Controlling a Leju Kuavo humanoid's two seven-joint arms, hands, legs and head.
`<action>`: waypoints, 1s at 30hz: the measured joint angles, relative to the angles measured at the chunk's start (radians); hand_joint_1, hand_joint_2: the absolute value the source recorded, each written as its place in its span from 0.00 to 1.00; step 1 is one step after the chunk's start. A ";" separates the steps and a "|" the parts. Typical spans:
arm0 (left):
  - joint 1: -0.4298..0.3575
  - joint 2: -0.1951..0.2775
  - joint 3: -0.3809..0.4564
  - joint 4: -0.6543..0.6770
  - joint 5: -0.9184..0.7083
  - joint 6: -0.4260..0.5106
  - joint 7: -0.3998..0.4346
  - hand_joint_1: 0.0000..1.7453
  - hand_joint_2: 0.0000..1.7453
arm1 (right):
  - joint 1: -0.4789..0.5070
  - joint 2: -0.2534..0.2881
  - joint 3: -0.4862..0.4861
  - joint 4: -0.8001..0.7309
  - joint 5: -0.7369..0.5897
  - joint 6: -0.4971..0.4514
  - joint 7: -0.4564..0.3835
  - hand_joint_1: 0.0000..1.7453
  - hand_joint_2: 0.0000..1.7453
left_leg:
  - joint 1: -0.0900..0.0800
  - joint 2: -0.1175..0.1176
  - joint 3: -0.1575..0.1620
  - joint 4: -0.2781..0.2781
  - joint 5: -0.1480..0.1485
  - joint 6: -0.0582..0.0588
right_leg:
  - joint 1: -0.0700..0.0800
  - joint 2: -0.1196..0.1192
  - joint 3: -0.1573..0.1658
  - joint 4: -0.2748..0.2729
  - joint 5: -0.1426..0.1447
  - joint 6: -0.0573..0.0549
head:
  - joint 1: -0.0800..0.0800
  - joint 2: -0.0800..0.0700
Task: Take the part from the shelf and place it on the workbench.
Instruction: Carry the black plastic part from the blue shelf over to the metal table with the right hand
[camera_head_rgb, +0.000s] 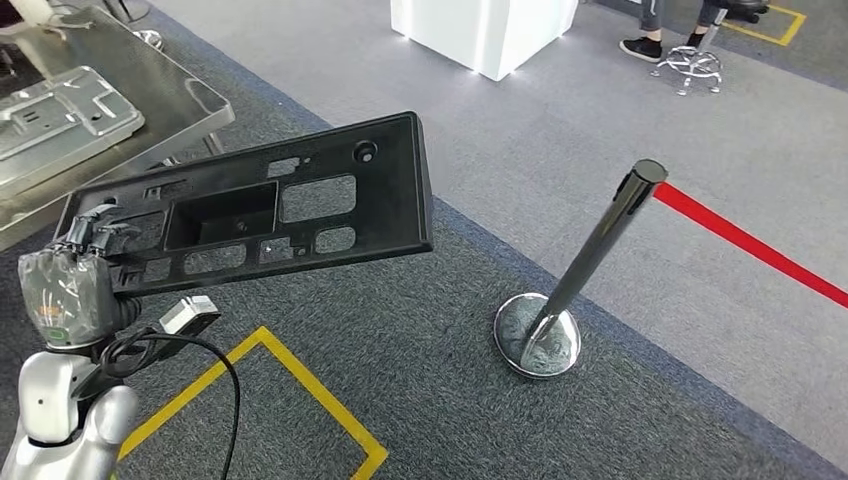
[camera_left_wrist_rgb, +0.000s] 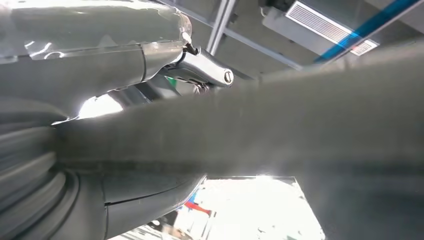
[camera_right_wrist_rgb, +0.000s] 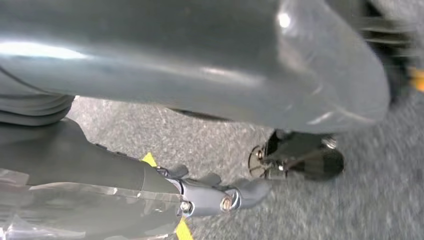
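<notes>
Part, flat black plastic panel with cut-outs (camera_head_rgb: 270, 215), held at one end by my left hand (camera_head_rgb: 75, 275), carried above carpet. Right hand (camera_right_wrist_rgb: 220, 197) hangs down, holds nothing. Grey metal workbench (camera_head_rgb: 190, 95) near; I judge transport step, next lower panel there.

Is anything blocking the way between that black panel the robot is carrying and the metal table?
Nothing visible does. The left hand holds the black panel right beside the metal workbench; bare carpet lies between. A grey part already lies there.
</notes>
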 joint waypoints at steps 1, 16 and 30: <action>-0.001 0.000 0.000 0.001 0.001 0.000 -0.005 1.00 1.00 | 0.000 0.000 0.000 0.000 0.000 0.000 0.001 0.00 0.00 | 0.000 -0.014 0.000 0.000 0.000 0.000 | 0.000 0.002 -0.010 0.009 0.012 -0.001 | 0.000 0.000; -0.038 -0.012 0.019 0.045 0.021 0.000 -0.062 1.00 1.00 | -0.018 0.002 0.000 -0.001 0.000 -0.002 0.013 0.00 0.00 | 0.004 0.017 -0.138 0.281 -0.117 -0.058 | 0.003 -0.031 0.108 -0.269 0.149 -0.048 | 0.000 0.000; -0.056 -0.020 0.028 0.077 0.032 0.000 -0.069 1.00 1.00 | -0.022 0.005 0.000 -0.001 -0.002 -0.003 0.019 0.00 0.00 | -0.004 0.007 0.004 -0.009 0.002 0.002 | 0.009 -0.006 0.011 -0.026 0.010 -0.003 | 0.000 0.000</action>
